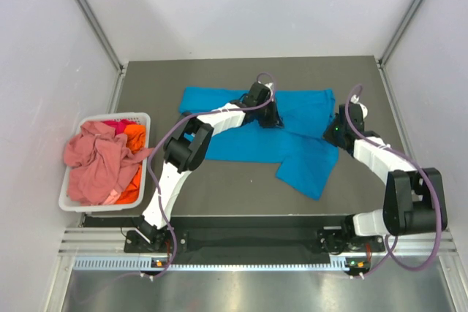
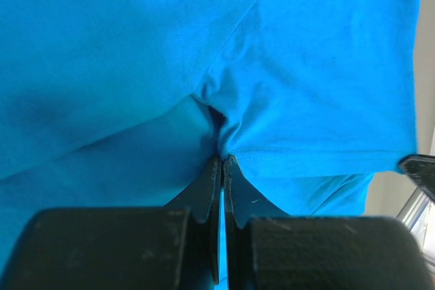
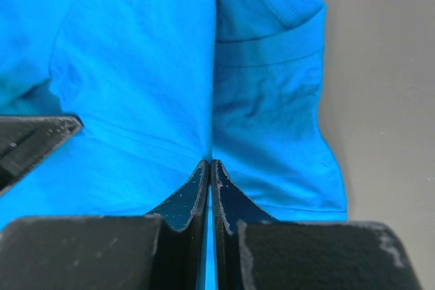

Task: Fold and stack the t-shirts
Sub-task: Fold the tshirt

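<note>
Pinching turquoise t-shirt [image 1: 307, 166] on grey table [image 1: 241, 206], left gripper [image 2: 221, 162] and right gripper [image 3: 210, 166] are closed.

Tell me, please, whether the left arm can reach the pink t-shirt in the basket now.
Probably not yet: the left gripper is shut on the turquoise t-shirt. Once released, nothing seems to block the way to the pink t-shirt.

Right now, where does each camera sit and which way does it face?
Top external: above, behind the bases, looking down on table, blue t-shirt, basket; both arms show.
Left wrist: on the left arm, looking along the left gripper, shut on the t-shirt.
Right wrist: likewise, right gripper shut on the t-shirt.
All share the blue t-shirt.
</note>
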Available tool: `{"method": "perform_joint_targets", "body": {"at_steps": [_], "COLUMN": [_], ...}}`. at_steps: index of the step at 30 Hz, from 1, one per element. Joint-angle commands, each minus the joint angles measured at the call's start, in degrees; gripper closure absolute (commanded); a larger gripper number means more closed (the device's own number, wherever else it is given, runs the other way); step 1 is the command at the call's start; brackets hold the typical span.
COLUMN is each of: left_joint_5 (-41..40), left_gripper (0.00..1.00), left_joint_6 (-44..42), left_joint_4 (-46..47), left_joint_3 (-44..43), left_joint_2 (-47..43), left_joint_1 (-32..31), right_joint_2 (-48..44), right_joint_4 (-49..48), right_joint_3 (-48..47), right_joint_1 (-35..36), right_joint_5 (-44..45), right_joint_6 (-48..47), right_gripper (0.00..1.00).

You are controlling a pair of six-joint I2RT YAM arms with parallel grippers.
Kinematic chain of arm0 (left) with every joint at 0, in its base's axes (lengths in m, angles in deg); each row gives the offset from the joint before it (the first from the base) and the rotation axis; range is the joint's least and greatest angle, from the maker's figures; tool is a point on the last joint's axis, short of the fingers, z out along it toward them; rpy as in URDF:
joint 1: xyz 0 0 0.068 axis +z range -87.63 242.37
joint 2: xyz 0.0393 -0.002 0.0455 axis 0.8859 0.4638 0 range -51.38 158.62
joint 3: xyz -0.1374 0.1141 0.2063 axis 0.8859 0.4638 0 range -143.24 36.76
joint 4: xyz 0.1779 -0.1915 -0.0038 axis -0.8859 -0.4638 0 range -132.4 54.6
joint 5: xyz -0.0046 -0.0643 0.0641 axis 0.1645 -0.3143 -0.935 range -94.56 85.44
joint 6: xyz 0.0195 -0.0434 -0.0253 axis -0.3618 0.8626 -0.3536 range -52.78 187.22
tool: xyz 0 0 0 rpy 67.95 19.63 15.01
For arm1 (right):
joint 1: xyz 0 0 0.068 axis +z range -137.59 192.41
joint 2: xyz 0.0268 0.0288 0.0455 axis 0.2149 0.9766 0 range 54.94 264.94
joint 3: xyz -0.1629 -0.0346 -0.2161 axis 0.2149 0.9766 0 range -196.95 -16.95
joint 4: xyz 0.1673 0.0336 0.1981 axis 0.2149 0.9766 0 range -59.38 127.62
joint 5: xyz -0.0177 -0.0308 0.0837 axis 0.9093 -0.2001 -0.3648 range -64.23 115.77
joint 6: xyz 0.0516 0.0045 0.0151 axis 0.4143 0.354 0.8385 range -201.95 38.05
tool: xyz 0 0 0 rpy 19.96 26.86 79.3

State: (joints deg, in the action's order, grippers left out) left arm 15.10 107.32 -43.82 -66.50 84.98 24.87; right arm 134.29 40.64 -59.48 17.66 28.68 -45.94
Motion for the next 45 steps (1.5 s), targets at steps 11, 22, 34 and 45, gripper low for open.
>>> {"method": "perform_joint_targets", "body": {"at_steps": [11,22,34,45], "left_joint_5": [-3.75,-5.42,-8.06,-12.37], "left_gripper": [1.00,1.00,0.69,0.67], "left_joint_6": [-2.57,-3.36,-8.98,-11.89], "left_joint_4": [-3.44,-6.16,-13.89,-7.75], "left_joint_3": [-0.80,-0.71,-5.10,-3.61], "left_joint_2": [-4.34,-4.78,-7.68,-6.46], "left_joint_1": [0.41,0.58,1.02,10.24], "right_joint_2": [-5.70,-3.68,2.80,24.53], "right_joint_4": [-5.98,-9.58,3.25,1.77], "right_joint_3": [4.37,7.37,-8.62,-33.49], "right_joint_1": [2.65,2.83,-0.24,-8.42], "right_joint_5": [7.10,6.66,9.39,-4.48], "right_joint_6": [4.33,5.74,-7.59,-17.73], "right_gripper": [1.00,1.00,0.59,0.63]}}
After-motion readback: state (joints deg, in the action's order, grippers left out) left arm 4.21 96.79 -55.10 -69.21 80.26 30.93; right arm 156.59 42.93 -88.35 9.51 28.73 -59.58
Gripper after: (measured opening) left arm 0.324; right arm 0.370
